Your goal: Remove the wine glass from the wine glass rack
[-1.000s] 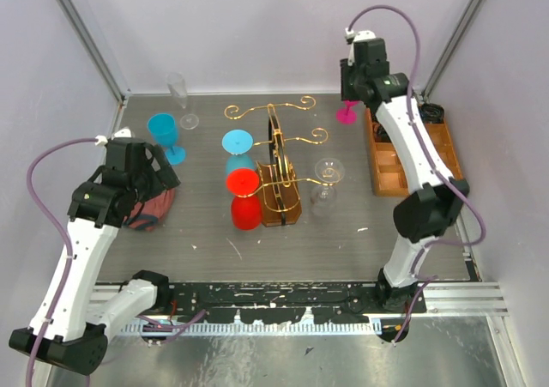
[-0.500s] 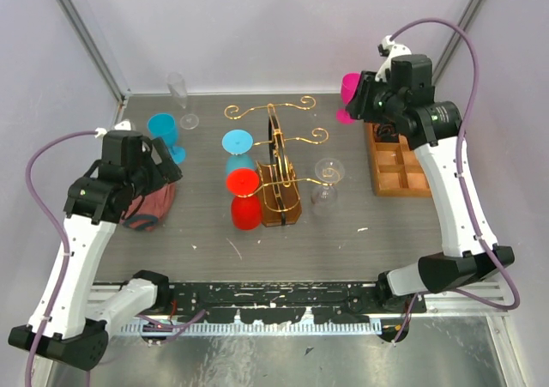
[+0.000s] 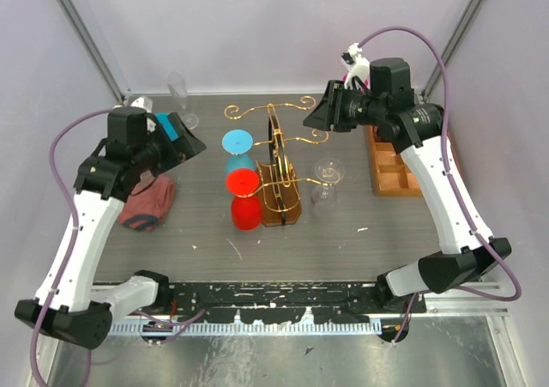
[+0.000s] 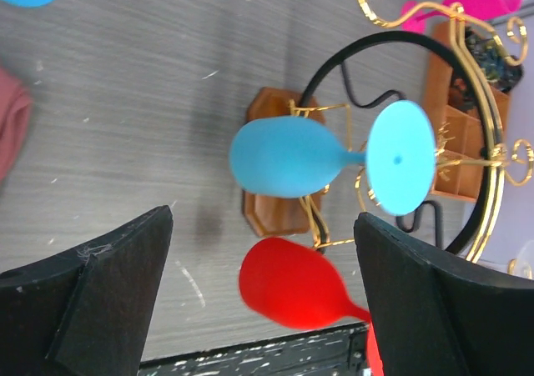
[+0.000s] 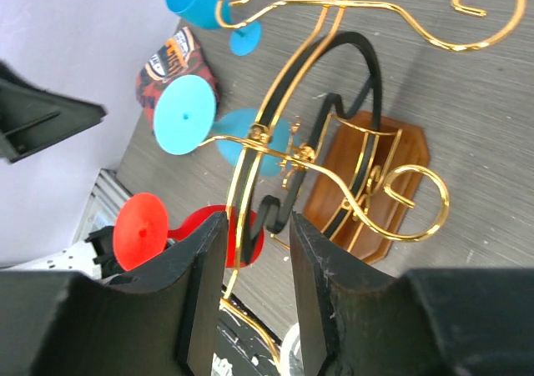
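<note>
**Approach Phase: Left Tool Lined Up on the Light-Blue Glass, No Grip Made**

The step in hand appears to be the approach. The left tool [image 4: 262,219] is fully open, and in the left wrist view its fingers frame the light-blue wine glass [image 4: 288,157] without touching it. The right tool [image 5: 257,222] hovers over the wine glass rack [image 3: 280,181]. Its fingers are partly apart and nothing lies between them.

The light-blue wine glass hangs on the left side of the rack, above the red glass [image 4: 292,284]. A clear glass [image 3: 327,174] hangs on the opposite side.

Orientation: the glass hangs inverted. Its long axis runs roughly vertical. The foot is at the top, caught in a scrolled gold arm, and the bowl's rim points down toward the table [image 3: 206,232].

Next move, as judged: advance the left tool until the bowl sits between the fingers, then close on it. Slide the foot outward along the wire arm before lowering. Keep clear of the red glass just below.
</note>
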### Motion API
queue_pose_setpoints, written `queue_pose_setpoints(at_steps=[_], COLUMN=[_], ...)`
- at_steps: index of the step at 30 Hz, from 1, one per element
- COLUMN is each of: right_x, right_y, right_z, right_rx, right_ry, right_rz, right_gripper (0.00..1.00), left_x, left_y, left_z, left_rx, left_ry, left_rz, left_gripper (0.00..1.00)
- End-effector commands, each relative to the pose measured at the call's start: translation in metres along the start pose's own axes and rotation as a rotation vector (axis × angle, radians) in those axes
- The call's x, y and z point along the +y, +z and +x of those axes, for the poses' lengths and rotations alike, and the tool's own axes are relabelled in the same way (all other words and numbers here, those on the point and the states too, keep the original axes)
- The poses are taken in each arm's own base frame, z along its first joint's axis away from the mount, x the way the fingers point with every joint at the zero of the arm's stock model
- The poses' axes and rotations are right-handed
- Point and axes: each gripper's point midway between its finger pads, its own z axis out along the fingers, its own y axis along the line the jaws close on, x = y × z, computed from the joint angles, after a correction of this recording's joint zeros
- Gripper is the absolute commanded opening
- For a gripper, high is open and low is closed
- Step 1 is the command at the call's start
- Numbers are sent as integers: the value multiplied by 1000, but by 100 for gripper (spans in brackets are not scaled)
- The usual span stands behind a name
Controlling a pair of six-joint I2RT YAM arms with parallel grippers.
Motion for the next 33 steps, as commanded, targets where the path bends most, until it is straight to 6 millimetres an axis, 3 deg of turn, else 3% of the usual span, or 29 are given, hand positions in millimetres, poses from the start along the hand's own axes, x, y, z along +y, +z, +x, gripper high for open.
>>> queue_pose_setpoints(at_steps=[1, 3, 6, 12, 17, 22, 27, 33], right_x=[33, 35, 36, 45, 44, 40, 37, 34], right_y=[-9, -13, -25, -42, -44, -42, -40, -42], right_z=[-23, -24, -29, -36, -38, -35, -32, -32], right_rx=[-75, -78, -97, -136, -149, -144, -139, -150], right_ry=[-43, -58, -101, -132, -139, -136, -130, -137], right_rz=[-100, -100, -69, -66, -56, -46, -45, -26], right_gripper=[41, 41, 41, 41, 42, 42, 42, 42], left_x=[-53, -64, -77, -91, -88, -95, -100, -102], left_y=[8, 16, 28, 55, 67, 67, 65, 64], left_z=[-27, -34, -39, -30, -16, -10, -6, 0], left_rx=[-36, -45, -16, 88, 144, 168, 185, 208], left_ry=[-25, -34, -38, -63, -58, -53, -44, -43], left_rz=[213, 253, 285, 324, 303, 330, 359, 374], left_gripper=[91, 76, 68, 70, 70, 64, 47, 40])
